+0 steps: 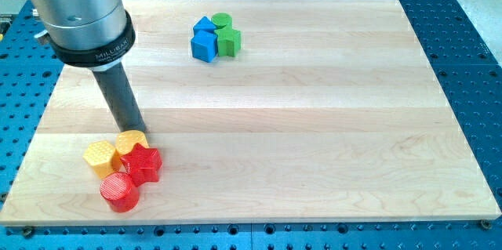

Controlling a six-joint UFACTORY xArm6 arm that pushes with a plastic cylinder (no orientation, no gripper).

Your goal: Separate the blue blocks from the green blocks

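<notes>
**Entry: four-block cluster awaiting separation, far half of the table**

Nearest the camera, at 7 o'clock on the pale wooden table (314,125): a red ribbed plastic cylinder (119,192), a red plastic star-shaped block (143,163), a yellow plastic hexagonal block (100,157) and a second yellow plastic block (131,140), shape partly hidden. All four huddle together, touching. None belongs to the task.

My tip (138,130) stands at the 12 o'clock edge of that group, touching or just beside the second yellow block. There are no jaws on this arm: the rod ends plainly and holds nothing.

Task items, near 11 o'clock on the table, well apart from my tip:
- blue plastic cube-like block (204,46), at the cluster's 8 o'clock;
- blue plastic triangular block (205,24), at its 10 o'clock;
- green plastic cylinder (222,20), at its 1 o'clock;
- green plastic block (229,41), shape unclear, at its 4 o'clock.

Blues and greens sit pressed against one another.

Handling, by judgement: small, light, rigid pieces that should slide readily on smooth wood and may spin if struck off-centre. The cylinder may roll off the tip. Best contact is probably the seam between colours, entered from 12 or 6 o'clock, pushing flat faces squarely.
</notes>
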